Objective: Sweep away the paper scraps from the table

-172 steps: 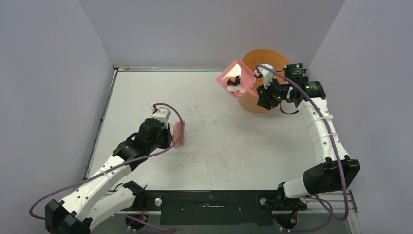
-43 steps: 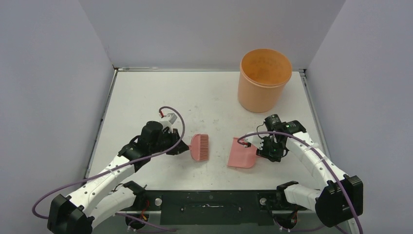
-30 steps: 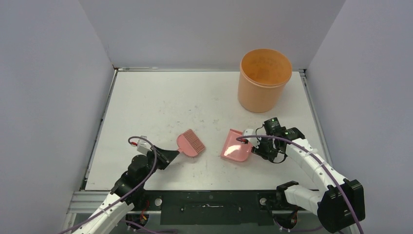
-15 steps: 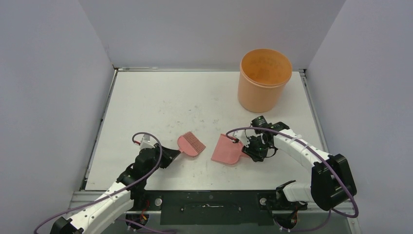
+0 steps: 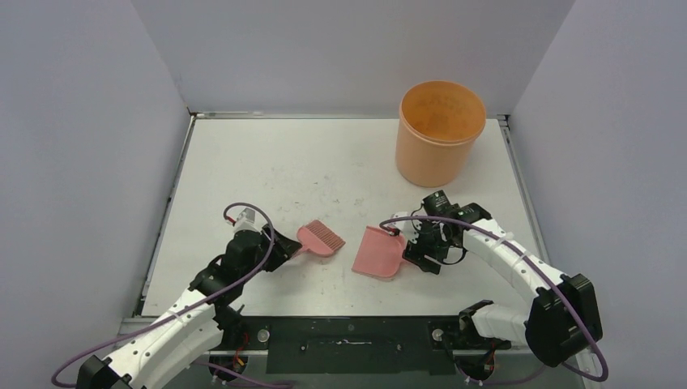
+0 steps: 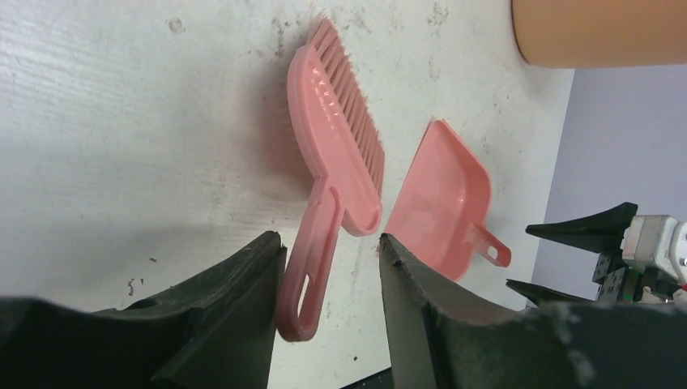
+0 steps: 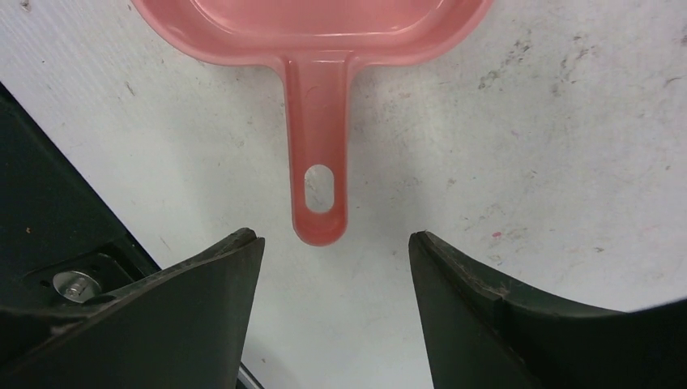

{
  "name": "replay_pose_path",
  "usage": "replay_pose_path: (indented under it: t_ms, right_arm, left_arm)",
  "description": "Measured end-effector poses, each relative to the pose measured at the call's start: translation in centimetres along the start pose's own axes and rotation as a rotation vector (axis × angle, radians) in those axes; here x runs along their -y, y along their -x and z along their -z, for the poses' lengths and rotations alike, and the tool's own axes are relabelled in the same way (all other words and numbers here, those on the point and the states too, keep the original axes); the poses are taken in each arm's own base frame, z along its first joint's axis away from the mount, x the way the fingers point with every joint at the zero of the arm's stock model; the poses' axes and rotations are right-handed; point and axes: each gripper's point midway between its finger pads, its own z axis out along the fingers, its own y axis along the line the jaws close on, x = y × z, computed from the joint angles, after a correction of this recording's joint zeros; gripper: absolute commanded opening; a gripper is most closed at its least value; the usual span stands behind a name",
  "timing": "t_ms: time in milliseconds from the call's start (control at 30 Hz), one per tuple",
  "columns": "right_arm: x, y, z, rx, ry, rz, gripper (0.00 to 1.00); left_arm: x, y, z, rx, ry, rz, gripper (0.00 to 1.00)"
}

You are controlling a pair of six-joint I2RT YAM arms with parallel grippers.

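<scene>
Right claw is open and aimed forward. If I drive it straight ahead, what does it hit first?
The handle of the pink dustpan: its end lies just ahead of the right claw, centred between the open fingers, flat on the table. The claw's height above the table is unclear.

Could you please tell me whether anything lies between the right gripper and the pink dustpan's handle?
Nothing visible does. The pink plastic dustpan lies flat on the white table, its handle pointing into the gap of the open right gripper; only bare tabletop shows between handle and fingers.
</scene>
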Motion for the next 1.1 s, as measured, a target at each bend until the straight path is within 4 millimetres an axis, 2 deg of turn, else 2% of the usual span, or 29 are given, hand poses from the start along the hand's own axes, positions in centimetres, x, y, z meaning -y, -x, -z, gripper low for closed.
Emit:
replay_pose_path:
  t_ms: [100,200,233,267,367,467,600,667,733,767,800,867,933,967,1033,1100]
  right_arm:
    - [0.5,0.4,0.7,0.01,-0.027,-0.001,0.71]
    - [1.6,0.7,2.0,0.021,-0.109,-0.012,0.8]
    - [1.9,0.8,2.4,0.03,-0.138,-0.017,0.82]
    - [2.5,1.1,3.1,0.047,-0.184,-0.024,0.83]
    - [3.8,2.4,5.6,0.126,-0.295,-0.056,0.83]
    - [5.1,4.3,7.5,0.223,-0.364,-0.109,0.85]
    - [6.4,6.7,8.2,0.344,-0.402,-0.212,0.92]
    - [7.1,7.9,8.6,0.408,-0.416,-0.264,0.96]
    - [8.0,9.0,9.0,0.475,-0.428,-0.317,0.97]
    - [8.6,9.4,9.2,0.51,-0.44,-0.351,0.98]
    - [9.5,9.5,9.5,0.547,-0.459,-0.392,0.92]
    - [11.2,8.9,9.6,0.603,-0.504,-0.483,0.9]
    - [12.2,7.6,9.0,0.635,-0.546,-0.565,0.9]
    - [12.5,6.7,8.7,0.644,-0.566,-0.6,0.9]
    - [12.7,4.7,8.2,0.657,-0.618,-0.667,0.9]
    - [12.7,3.1,8.4,0.673,-0.67,-0.724,0.9]
  left_arm:
    - [1.2,1.2,1.1,0.02,0.007,-0.059,0.56]
    - [1.3,1.3,2.3,-0.001,0.032,-0.112,0.57]
    - [1.1,1.2,2.6,-0.012,0.043,-0.126,0.88]
    - [0.9,1.0,3.1,-0.024,0.054,-0.136,0.98]
    - [0.7,0.4,4.5,-0.055,0.058,-0.17,0.96]
    - [1.9,1.0,6.2,-0.067,0.058,-0.228,0.96]
    - [6.3,4.5,7.1,-0.029,0.076,-0.405,0.96]
    - [8.9,7.0,6.7,0.014,0.097,-0.524,0.96]
    - [10.4,9.3,5.7,0.072,0.135,-0.628,0.97]
    - [10.5,10.5,4.9,0.115,0.172,-0.677,0.96]
    - [10.0,11.0,4.3,0.135,0.203,-0.707,0.96]
    - [7.3,11.3,3.2,0.17,0.27,-0.769,0.96]
    - [4.0,10.2,3.1,0.15,0.294,-0.807,0.97]
    - [3.0,10.1,3.4,0.152,0.3,-0.807,0.96]
    - [2.4,10.4,4.4,0.2,0.266,-0.807,0.96]
    - [3.2,11.1,5.5,0.274,0.212,-0.803,0.96]
